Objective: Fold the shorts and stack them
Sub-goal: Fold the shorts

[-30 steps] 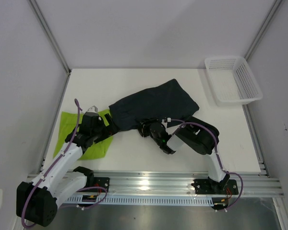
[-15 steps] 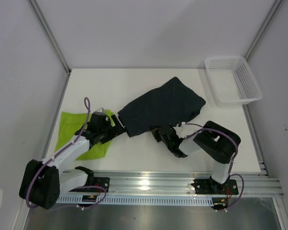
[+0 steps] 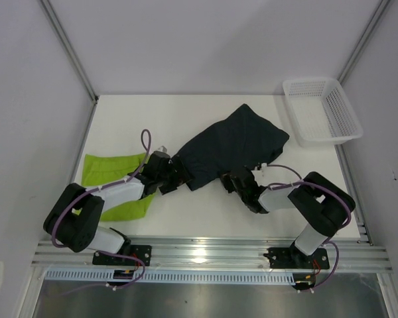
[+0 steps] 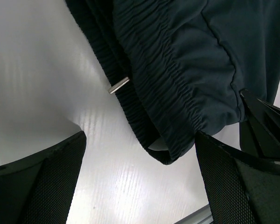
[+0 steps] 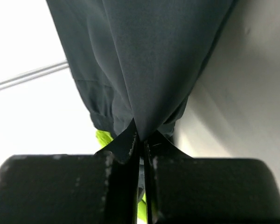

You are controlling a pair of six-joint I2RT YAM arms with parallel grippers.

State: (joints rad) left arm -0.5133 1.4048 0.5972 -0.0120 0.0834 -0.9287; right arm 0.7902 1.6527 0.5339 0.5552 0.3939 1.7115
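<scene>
Two pairs of shorts lie on the white table (image 3: 132, 126). At far left the bright lime green fabric shorts (image 3: 109, 173) sit flat beside my left arm. The larger dark navy-teal fabric shorts (image 3: 235, 142) sprawl across the middle, their long axis running from near-left up toward the white mesh plastic basket (image 3: 322, 112) at far right. The left gripper (image 3: 178, 176) sits at the near-left end of the navy pair with its jaws spread fully. Its wrist view shows the gathered elastic waistband (image 4: 177, 107) reaching in between the fingers (image 4: 42, 186) unpinched, with a small metal drawstring tip (image 4: 118, 85) just beyond, so that hand holds nothing. Further right, the right gripper (image 3: 229, 180) is clamped tight on a fold of navy fabric at the near edge. I judge the next move hinges on the right gripper, which should open and take a new grip nearer the waistband corner: that corner lies straight ahead within the left gripper's open jaws, and closing there would give both hands the near edge to lift.
</scene>
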